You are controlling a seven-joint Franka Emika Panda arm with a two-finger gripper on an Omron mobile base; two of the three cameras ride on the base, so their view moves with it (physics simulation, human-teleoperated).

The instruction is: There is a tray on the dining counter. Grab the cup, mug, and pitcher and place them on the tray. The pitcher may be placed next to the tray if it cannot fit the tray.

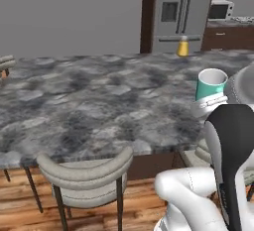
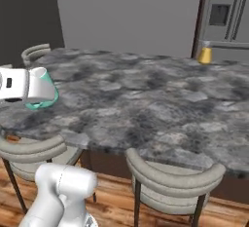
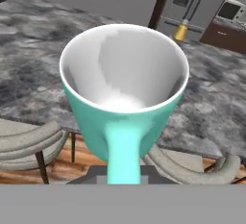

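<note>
A teal mug [image 3: 124, 104] with a white inside sits right in front of the hand camera, its handle [image 3: 124, 156] running down between my fingers. My gripper [image 1: 210, 104] is shut on the mug [image 1: 212, 83] and holds it in the air at the near edge of the dining counter [image 1: 99, 96], a long grey-and-black marbled top. From the right base, the mug [image 2: 47, 95] pokes out past my white hand [image 2: 19, 85] at the left end of the counter [image 2: 155, 99]. The tray, the cup and the pitcher are out of view.
A small yellow bottle [image 1: 183, 47] with a pale cap stands at the counter's far edge. Grey-backed chairs [image 1: 84, 173] [image 2: 170, 177] line the near side, one [image 2: 33, 149] just under the mug. A steel fridge [image 1: 181, 12] and a microwave [image 1: 221, 10] stand behind.
</note>
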